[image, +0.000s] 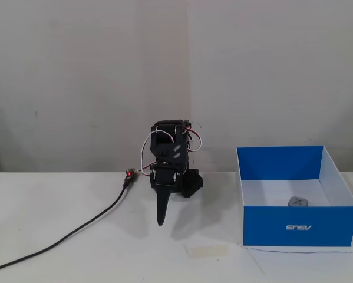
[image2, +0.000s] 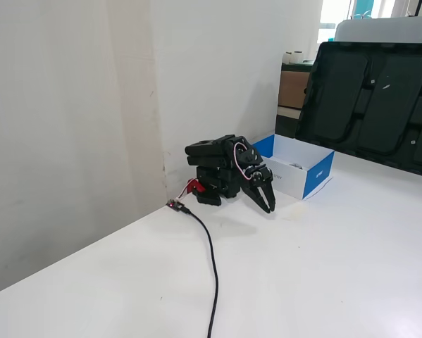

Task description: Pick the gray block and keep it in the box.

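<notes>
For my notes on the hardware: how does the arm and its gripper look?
The arm is all black plastic, blocky, with red and white wires looping over it. The gripper has dark, pointed fingers. A black cable runs off from a small red connector.

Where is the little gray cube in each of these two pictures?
A fixed view: the gray block lies inside the box at lower right, near its front wall.
A fixed view: only a small gray speck shows inside the box, right of centre.
Shared landmark: the black cable running to the folded arm.
</notes>
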